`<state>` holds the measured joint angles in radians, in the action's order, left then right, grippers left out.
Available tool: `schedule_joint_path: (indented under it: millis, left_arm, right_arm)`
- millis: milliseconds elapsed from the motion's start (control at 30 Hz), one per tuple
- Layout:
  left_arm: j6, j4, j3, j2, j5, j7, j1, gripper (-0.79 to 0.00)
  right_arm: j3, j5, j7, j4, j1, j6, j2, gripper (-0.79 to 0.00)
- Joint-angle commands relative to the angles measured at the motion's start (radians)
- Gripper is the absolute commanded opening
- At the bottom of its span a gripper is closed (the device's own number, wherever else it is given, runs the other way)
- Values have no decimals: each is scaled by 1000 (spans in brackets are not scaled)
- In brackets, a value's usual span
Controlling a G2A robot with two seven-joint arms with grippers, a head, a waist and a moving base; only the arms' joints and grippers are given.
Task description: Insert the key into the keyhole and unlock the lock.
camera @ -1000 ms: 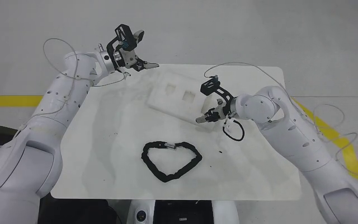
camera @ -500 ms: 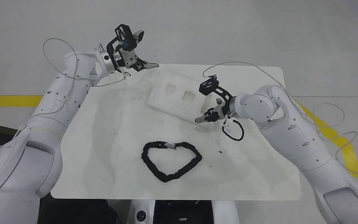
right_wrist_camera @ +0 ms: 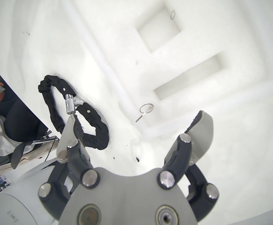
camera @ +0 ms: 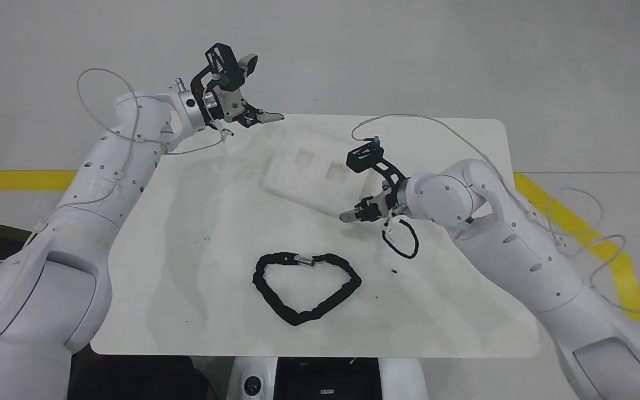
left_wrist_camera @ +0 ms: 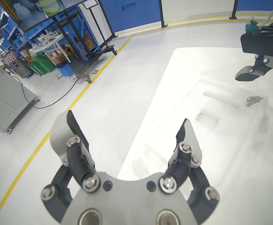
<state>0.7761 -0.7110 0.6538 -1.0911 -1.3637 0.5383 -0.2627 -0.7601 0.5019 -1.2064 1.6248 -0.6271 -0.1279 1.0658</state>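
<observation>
A black fabric-covered chain lock lies looped on the white table near its front; its silver lock cylinder is at the loop's top. The right wrist view has the chain lock and cylinder too. A small silver key on a ring lies on a corner of the white foam tray; it is also in the left wrist view as the key. My right gripper hangs open just short of the key. My left gripper is open and empty above the table's back left edge.
The foam tray has three rectangular recesses; a thin wire ring lies beside one. Small dark specks dot the table near the chain. A yellow floor line runs past the table.
My right arm has shifted a little to the left, bringing its open gripper closer to the key on the tray's corner. The left arm, chain lock and key have stayed put.
</observation>
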Motion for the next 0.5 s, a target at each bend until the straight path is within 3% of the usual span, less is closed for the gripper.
schedule_joint_path:
  millis: [0, 333, 467]
  left_arm:
    - [0, 0, 0, 0, 0, 0, 0, 0]
    - [0, 0, 0, 0, 0, 0, 0, 0]
    - [0, 0, 0, 0, 0, 0, 0, 0]
  right_arm:
    - [11, -5, -4, 0, 3, -28, 6, 0]
    - [44, -2, -11, -22, 19, -127, 32, 0]
    - [49, 12, 1, -20, 12, -150, 38, -117]
